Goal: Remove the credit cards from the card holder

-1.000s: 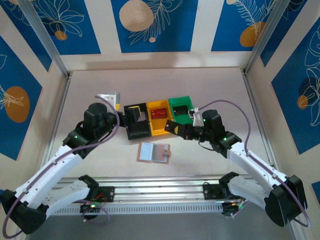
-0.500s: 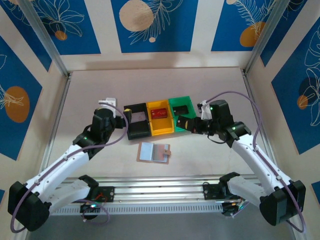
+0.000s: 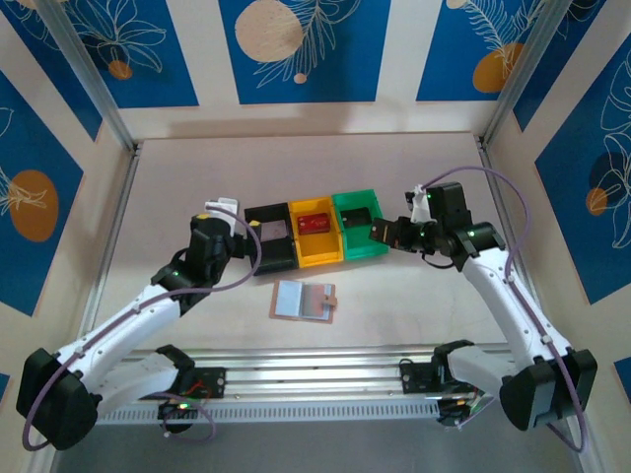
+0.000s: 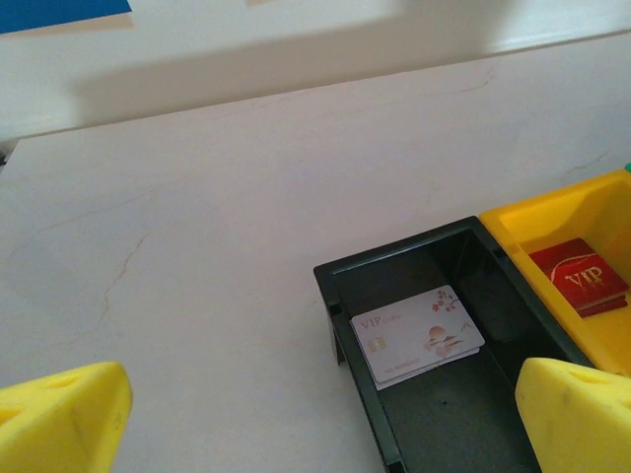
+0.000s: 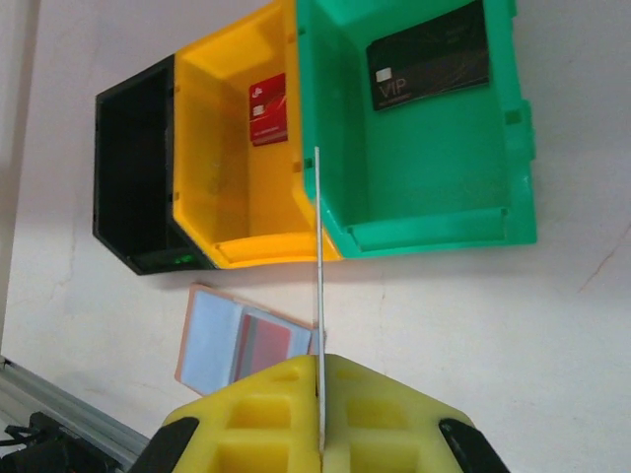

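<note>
The tan card holder lies open on the table in front of the bins, and a reddish card sits in its pale pocket. My right gripper is shut on a thin credit card seen edge-on, held above the table by the front edge of the green bin. In the top view the right gripper hovers at that bin's right side. My left gripper is open and empty, just left of the black bin, which holds a white card. In the top view the left gripper is beside that bin.
Three bins stand in a row: black, yellow with a dark red card, and green with a black card. A metal rail runs along the near edge, and frame posts stand at the sides.
The left gripper has pulled back left off the black bin. The right gripper has carried its card right and farther back, from the front left of the green bin to its right side.
</note>
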